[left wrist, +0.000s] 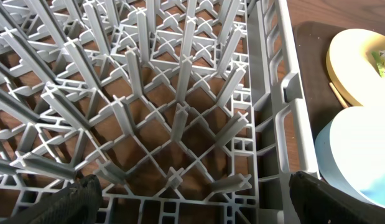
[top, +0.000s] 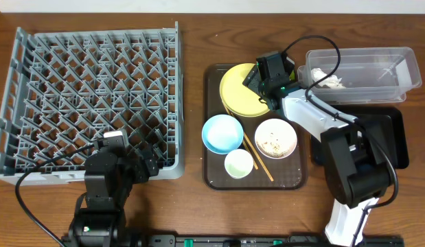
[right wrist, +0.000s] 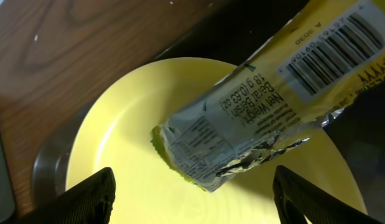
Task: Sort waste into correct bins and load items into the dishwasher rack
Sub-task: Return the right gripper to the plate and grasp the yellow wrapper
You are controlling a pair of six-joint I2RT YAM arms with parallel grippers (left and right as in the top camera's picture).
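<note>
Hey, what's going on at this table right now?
The right gripper hovers over the yellow plate on the brown tray, fingers open either side of a yellow-green snack wrapper lying on it, not gripping. The left gripper hovers open and empty over the dishwasher rack, which has nothing loaded. Both bowls, the cup and chopsticks sit on the tray. A white scrap lies in the clear tub.

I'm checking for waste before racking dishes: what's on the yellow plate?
A crumpled yellow-green snack wrapper rests on the round yellow plate. Overhead, the right claw hides the plate's upper right part.
</note>
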